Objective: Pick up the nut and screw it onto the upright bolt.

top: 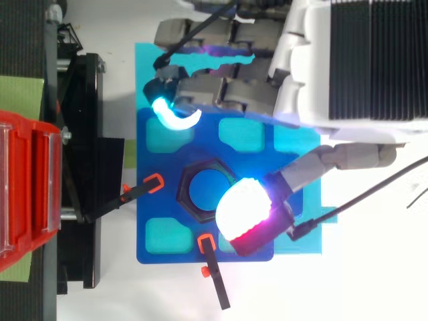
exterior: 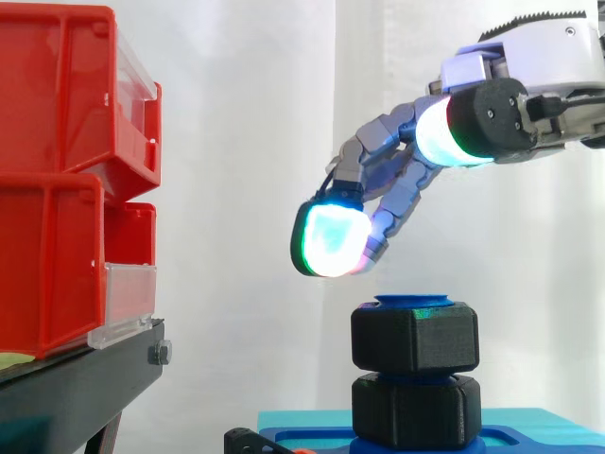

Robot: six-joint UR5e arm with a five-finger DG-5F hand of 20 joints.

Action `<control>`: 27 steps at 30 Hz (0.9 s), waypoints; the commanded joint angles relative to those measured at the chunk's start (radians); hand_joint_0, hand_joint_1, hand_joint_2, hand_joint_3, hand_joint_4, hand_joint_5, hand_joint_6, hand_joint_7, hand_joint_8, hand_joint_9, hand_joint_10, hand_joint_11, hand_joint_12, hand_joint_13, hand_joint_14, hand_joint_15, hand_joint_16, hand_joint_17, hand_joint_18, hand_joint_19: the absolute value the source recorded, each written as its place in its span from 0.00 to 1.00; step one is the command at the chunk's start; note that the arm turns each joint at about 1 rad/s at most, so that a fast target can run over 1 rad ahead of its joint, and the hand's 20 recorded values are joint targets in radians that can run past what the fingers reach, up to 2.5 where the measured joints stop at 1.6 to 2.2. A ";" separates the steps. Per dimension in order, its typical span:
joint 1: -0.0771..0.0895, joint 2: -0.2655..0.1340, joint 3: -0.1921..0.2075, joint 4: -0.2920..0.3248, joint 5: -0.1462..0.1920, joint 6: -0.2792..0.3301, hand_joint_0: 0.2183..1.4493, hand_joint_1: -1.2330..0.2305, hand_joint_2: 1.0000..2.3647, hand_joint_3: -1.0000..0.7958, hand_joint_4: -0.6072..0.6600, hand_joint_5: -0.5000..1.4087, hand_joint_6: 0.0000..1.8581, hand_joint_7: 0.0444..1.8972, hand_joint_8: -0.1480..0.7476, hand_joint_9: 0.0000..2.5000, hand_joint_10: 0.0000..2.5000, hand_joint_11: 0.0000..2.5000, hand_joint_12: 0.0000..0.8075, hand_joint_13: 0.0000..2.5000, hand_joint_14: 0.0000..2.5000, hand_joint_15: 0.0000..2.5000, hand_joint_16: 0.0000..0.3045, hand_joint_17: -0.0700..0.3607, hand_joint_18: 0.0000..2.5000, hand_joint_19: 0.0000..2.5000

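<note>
White curtain [exterior: 246, 113] closes the scene behind. At the left, red bins [exterior: 57, 170] stand on a black stand [exterior: 85, 378]. More to the right lies a blue plate [top: 157, 164], and the bolt [top: 206, 189] rises upright from it. The black nut [exterior: 414, 336] already sits on the bolt near its top, with only the blue tip showing above it; a second black hex piece [exterior: 416, 409] is under it. The robot hand [exterior: 378, 142] hangs above, released, with nothing between its relaxed fingers. One glowing pad [exterior: 331, 238] is just over the nut's left edge and does not touch it.

I judge the step is to take the nut again and turn it down. To do this well, the robot hand should come down straight, put its pads on opposite flats, and turn without any side push, so the thread does not jam.
</note>
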 commanded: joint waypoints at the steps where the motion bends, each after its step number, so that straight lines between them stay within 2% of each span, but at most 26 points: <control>1: 0.013 0.000 -0.014 0.028 0.001 0.001 0.22 0.77 0.00 0.28 0.64 0.20 0.27 0.35 0.41 0.26 0.00 0.00 0.36 0.07 0.00 0.00 0.11 0.33 0.00 0.00; 3: 0.022 0.000 -0.048 0.071 -0.002 0.004 0.22 0.77 0.00 0.28 0.64 0.20 0.27 0.35 0.41 0.25 0.00 0.00 0.36 0.06 0.00 0.00 0.11 0.33 0.00 0.00; 5: 0.025 0.000 -0.051 0.094 0.004 0.004 0.22 0.77 0.00 0.28 0.64 0.19 0.27 0.35 0.41 0.25 0.00 0.00 0.36 0.06 0.00 0.00 0.11 0.33 0.00 0.00; 6: 0.033 0.000 -0.051 0.114 0.007 0.002 0.22 0.77 0.00 0.28 0.64 0.19 0.27 0.35 0.41 0.25 0.00 0.00 0.36 0.06 0.00 0.00 0.11 0.33 0.00 0.00; 11: 0.047 0.000 -0.065 0.120 0.021 0.004 0.22 0.77 0.00 0.28 0.64 0.19 0.27 0.35 0.42 0.25 0.00 0.00 0.36 0.06 0.00 0.00 0.11 0.33 0.00 0.00; 13: 0.053 0.000 -0.086 0.126 0.025 0.004 0.22 0.77 0.00 0.28 0.64 0.19 0.27 0.35 0.42 0.24 0.00 0.00 0.36 0.06 0.00 0.00 0.11 0.34 0.00 0.00; 16: 0.056 0.000 -0.106 0.148 0.035 0.013 0.22 0.77 0.00 0.28 0.64 0.19 0.27 0.35 0.42 0.24 0.00 0.00 0.36 0.05 0.00 0.00 0.11 0.34 0.00 0.00; 27: 0.056 -0.002 -0.126 0.203 0.036 0.019 0.21 0.79 0.00 0.28 0.62 0.18 0.27 0.34 0.41 0.20 0.00 0.00 0.38 0.03 0.00 0.00 0.12 0.36 0.00 0.00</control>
